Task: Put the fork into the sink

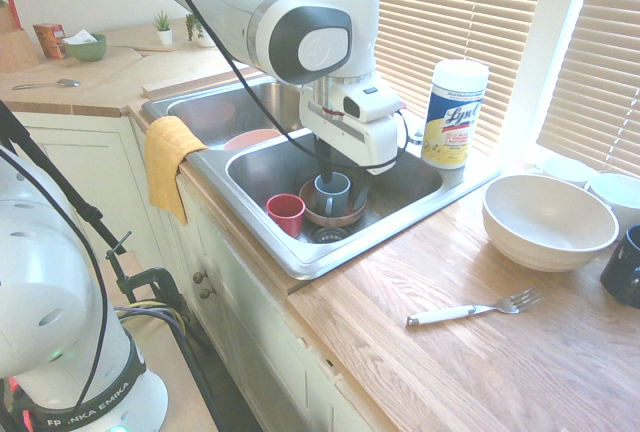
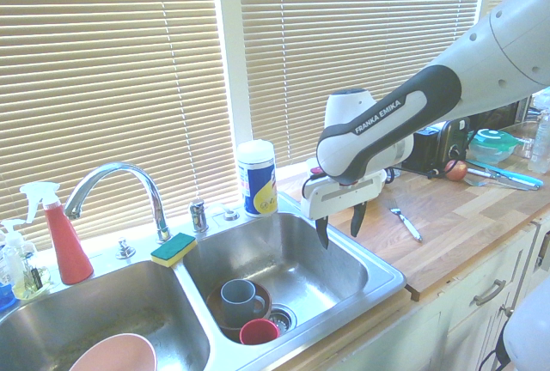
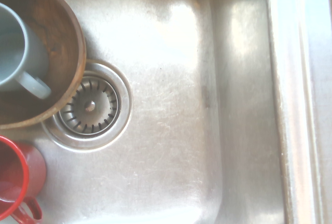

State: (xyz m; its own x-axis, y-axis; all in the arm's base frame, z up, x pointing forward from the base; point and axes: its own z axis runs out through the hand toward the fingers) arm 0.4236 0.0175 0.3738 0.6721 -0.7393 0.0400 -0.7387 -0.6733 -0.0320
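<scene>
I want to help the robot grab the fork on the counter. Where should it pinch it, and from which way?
Probably the white handle of the fork, from straight above. It lies flat on the wooden counter with bare wood around it. The open gripper already points down, so its fingers could close across the handle's narrow width.

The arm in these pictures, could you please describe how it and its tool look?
The arm is glossy white with rounded dark grey joint caps, lettered FRANKA EMIKA in white on one. A black cable runs along it. The tool has a boxy white body and two slim dark fingers.

Bright window backlight, washed out; sink (image 3: 171, 37) glare.
</scene>
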